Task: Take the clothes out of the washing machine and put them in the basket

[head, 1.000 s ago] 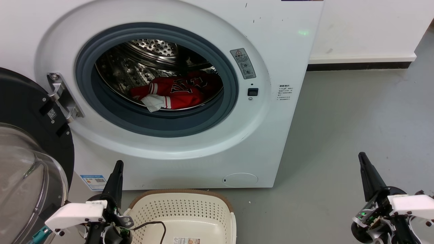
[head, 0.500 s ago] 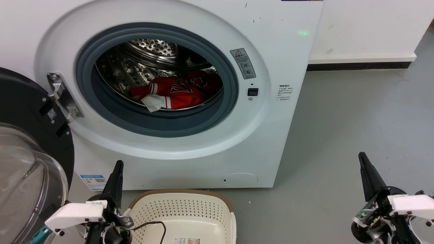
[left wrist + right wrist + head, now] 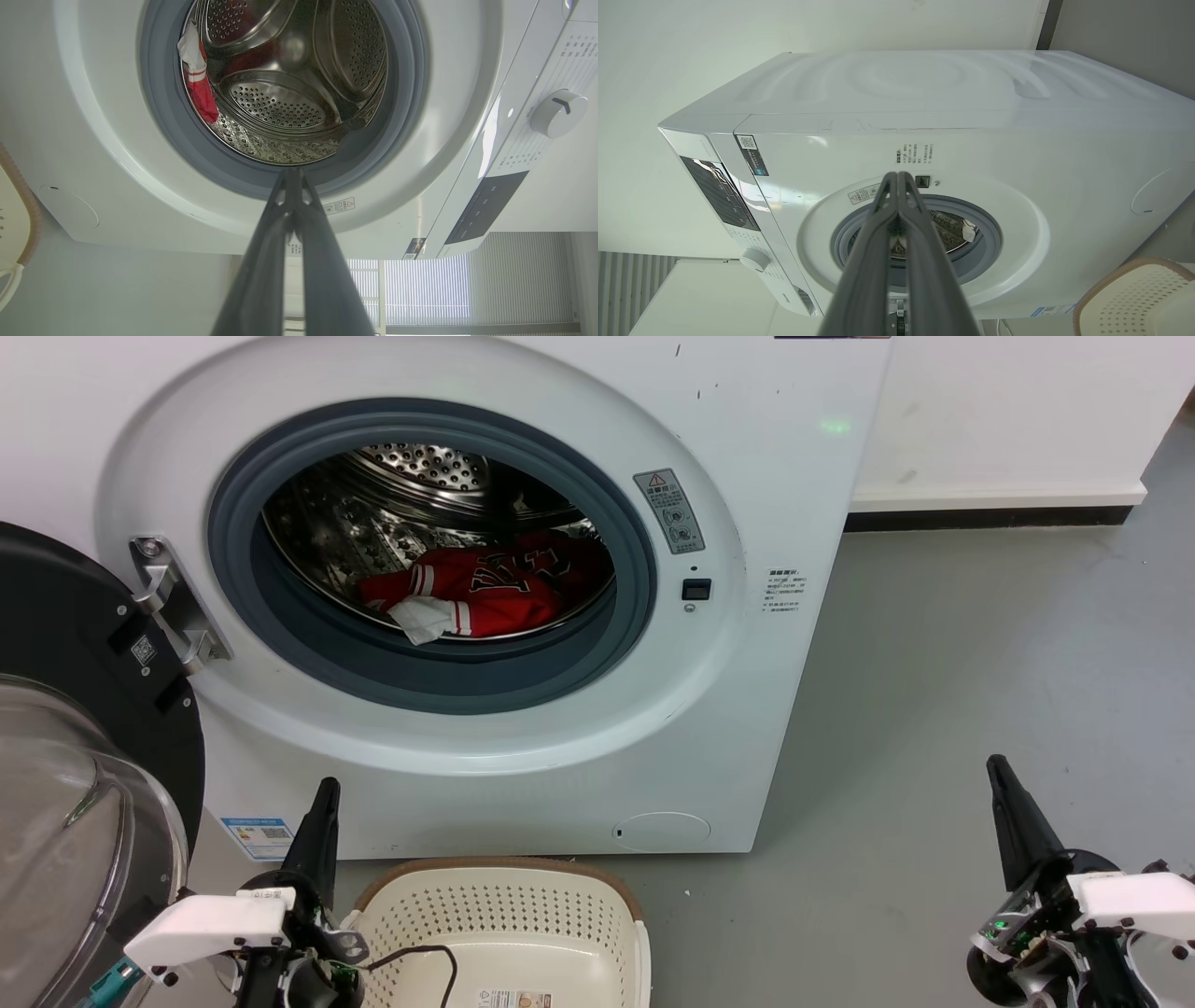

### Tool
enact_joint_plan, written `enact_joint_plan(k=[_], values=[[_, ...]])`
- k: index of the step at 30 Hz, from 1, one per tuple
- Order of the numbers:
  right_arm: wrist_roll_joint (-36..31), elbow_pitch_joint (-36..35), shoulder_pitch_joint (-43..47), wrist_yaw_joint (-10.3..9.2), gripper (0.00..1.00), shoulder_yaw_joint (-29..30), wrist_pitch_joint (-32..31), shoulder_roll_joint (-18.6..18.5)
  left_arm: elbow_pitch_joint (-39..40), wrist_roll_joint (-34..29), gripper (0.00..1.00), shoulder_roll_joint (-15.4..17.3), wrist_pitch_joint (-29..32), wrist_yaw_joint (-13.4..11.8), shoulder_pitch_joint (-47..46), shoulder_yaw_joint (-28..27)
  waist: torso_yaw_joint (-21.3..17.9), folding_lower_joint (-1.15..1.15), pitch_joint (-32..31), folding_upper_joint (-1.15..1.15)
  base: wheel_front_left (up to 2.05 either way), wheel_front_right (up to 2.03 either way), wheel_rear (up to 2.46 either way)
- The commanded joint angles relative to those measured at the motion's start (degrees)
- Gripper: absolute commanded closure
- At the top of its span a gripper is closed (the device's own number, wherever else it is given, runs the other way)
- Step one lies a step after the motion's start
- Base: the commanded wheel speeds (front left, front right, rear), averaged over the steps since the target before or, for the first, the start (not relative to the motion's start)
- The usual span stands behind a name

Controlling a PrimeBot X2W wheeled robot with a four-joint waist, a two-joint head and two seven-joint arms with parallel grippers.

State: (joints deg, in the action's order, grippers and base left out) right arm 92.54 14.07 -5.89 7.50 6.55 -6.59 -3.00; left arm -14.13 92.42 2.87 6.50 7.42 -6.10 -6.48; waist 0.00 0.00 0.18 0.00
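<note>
A: Where are the clothes [image 3: 485,590]?
B: In the washing machine [image 3: 747,728], low in the drum [image 3: 420,467], bunched at its front lip just behind the rubber ring [image 3: 448,686]. It's a red heap with the white patch at the end toward the open door [image 3: 56,644]. Nothing lifted, so I'd say step one hasn't begun.
A: Orientation?
B: Long axis runs across the opening, from door side to far side. It doesn't point out at the robot.
A: Grippers?
B: Left gripper [image 3: 326,789] sits low in front of the machine, under the door-side edge of the opening. Fingers pressed together, holding nothing. Right gripper [image 3: 995,763] is out past the machine's far corner, over the floor [image 3: 934,663]. Its fingers are together too, nothing held.
A: Which is nearer?
B: Left, clearly. The heap lies up and forward of its tips, slightly away from the door. Right is well apart from the opening.
A: Any catch?
B: The door hangs just beside the left arm, so it's a tight lane, my guess. Fingers need to part before crossing the ring, then close across the heap's short way.
A: Basket [image 3: 495,905]?
B: On the floor in front of the machine, under the opening, just beside the left gripper. Short carry once the fabric's out.
</note>
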Motion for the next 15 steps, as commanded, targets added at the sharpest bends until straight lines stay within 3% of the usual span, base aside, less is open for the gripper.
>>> enact_joint_plan(k=[1, 8, 15], values=[[0.0, 0.0, 0.0, 0.0, 0.0, 0.0, 0.0, 0.0, 0.0, 0.0, 0.0, 0.0, 0.0, 0.0, 0.0, 0.0, 0.0, 0.0, 0.0, 0.0, 0.0, 0.0, 0.0], [-0.8, 1.1, 1.3, -0.01, 0.0, -0.4, 1.2, 0.0, -0.5, -1.0, 0.0, -0.1, -1.3, 0.0, 1.4, 0.4, 0.1, 0.0, 0.0, 0.0, 0.0, 0.0, 0.0], [-7.2, -0.9, 1.8, -0.01, 0.0, -0.4, 3.2, 0.0, 1.2, -6.9, 0.0, -0.1, -3.3, -0.3, 1.8, -0.3, 0.1, 0.0, 0.1, 0.0, 0.0, 0.0, 0.0]])
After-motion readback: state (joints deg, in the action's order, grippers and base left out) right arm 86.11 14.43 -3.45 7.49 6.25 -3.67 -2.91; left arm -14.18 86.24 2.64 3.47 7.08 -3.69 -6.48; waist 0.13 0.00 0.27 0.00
